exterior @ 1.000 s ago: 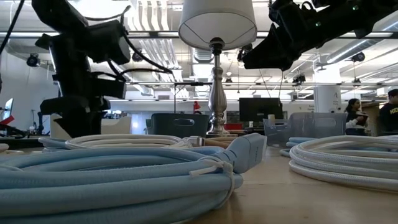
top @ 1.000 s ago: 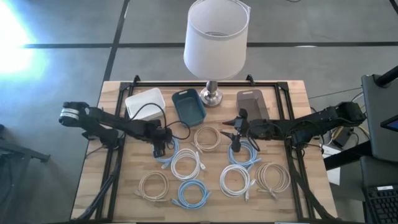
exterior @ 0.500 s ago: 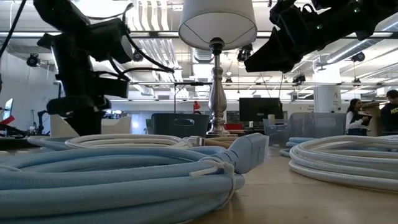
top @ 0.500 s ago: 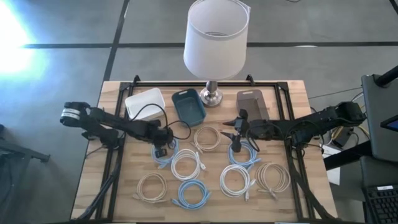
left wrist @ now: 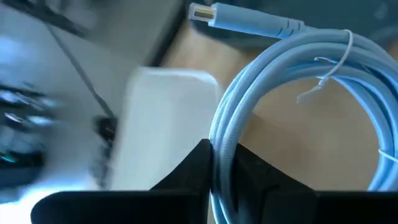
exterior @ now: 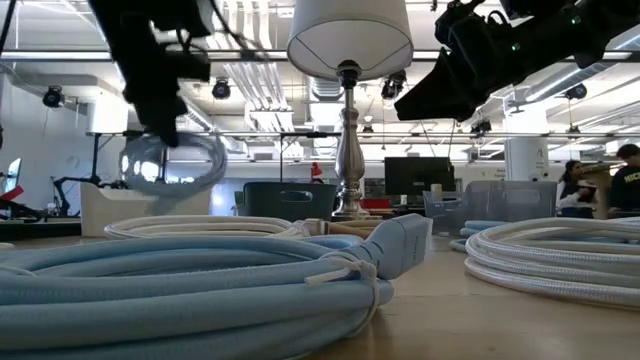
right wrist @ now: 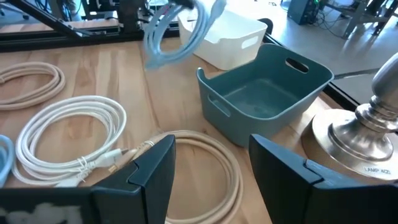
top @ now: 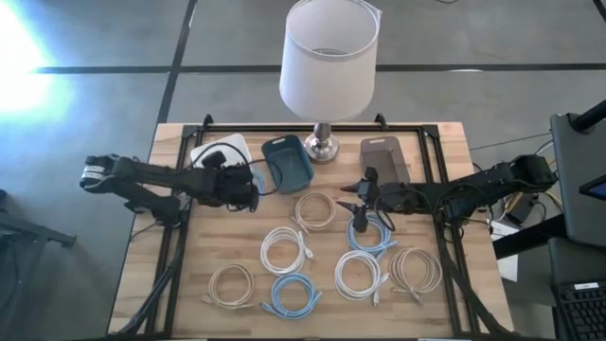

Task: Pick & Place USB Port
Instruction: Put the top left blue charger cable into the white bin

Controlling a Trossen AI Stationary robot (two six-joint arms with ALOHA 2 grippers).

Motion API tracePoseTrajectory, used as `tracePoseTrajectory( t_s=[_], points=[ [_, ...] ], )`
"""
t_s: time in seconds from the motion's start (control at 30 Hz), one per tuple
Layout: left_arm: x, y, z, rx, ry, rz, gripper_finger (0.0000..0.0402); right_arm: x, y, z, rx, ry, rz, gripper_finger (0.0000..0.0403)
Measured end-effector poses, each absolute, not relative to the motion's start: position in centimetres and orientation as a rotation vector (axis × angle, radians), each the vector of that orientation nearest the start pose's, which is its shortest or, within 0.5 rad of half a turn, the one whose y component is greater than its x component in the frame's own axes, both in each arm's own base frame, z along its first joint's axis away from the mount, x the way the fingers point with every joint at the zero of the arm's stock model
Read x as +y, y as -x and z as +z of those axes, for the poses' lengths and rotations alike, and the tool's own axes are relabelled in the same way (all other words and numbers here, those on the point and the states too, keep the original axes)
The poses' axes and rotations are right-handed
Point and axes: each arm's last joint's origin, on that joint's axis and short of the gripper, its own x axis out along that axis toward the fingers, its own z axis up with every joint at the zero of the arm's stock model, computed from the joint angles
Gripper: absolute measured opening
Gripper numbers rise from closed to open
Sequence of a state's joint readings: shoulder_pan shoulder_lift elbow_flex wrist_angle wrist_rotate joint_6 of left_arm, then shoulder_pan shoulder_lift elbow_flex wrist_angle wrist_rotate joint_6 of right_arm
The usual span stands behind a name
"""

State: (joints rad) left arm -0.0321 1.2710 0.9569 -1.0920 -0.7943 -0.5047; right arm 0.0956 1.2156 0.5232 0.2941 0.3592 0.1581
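My left gripper (top: 248, 192) is shut on a light blue coiled USB cable (left wrist: 298, 81), which the low view shows as a coil (exterior: 176, 165) hanging in the air. It hovers beside the white bin (top: 216, 152), with a blue bin (top: 288, 161) and a grey bin (top: 383, 156) further right. My right gripper (right wrist: 211, 174) waits open above the table's middle right, by a beige coil (top: 316, 210). Several more coils lie flat on the wood. My left gripper pinches one side of the blue coil, its bundled turns (left wrist: 219, 140), between its two fingers. The fingers slant downward. The rest of the loop and the plug end (left wrist: 249, 22) reach out beyond the fingertips. The coil hangs below the gripper, lifted clear of the table.
A lamp (top: 327, 66) with a white shade stands at the back centre on a metal base (right wrist: 357, 134). White (top: 284, 251), blue (top: 295, 294) and beige (top: 417, 270) coils cover the near half. Black frame rails run along both table sides. People stand far off in the room.
My left gripper has taken hold of the blue coil that lay on the table left of centre. It has risen with it, tipped and rolled its wrist, and drawn back toward the white bin. The coil has come off the wood and now hangs in the air.
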Motion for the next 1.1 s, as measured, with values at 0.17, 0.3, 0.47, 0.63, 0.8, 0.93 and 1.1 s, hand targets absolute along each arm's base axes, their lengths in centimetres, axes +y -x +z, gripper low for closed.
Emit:
tracePoseTrajectory(
  t_s=[0.17,0.3,0.47,0.63,0.8,0.93,1.1],
  points=[
    [2.1,-20.4,27.7,1.016,-0.458,1.115,0.0043,1.3,-24.2,20.4,0.369,-0.065,-0.29,0.0201],
    [3.4,-20.2,28.4,1.022,-0.546,1.203,0.0043,1.3,-24.2,20.3,0.369,-0.063,-0.294,0.0201],
    [6.1,-19.2,27.6,1.175,-0.516,1.257,0.0043,1.3,-24.1,20.2,0.373,-0.06,-0.297,0.0201],
    [9.3,-17.6,26.3,1.296,-0.454,1.389,0.0043,1.3,-24.0,19.8,0.383,-0.059,-0.298,0.0201],
    [11.8,-16.3,23.9,1.42,-0.377,1.385,0.0043,1.2,-23.9,19.7,0.384,-0.059,-0.298,0.0201],
    [12.7,-16.5,21.3,1.471,-0.413,1.245,0.0044,1.3,-24.0,20.0,0.351,-0.06,-0.295,0.0201],
    [13.1,-17.2,19.4,1.431,-0.543,1.165,0.0044,1.3,-24.2,20.6,0.292,-0.063,-0.289,0.0201]
  ],
)
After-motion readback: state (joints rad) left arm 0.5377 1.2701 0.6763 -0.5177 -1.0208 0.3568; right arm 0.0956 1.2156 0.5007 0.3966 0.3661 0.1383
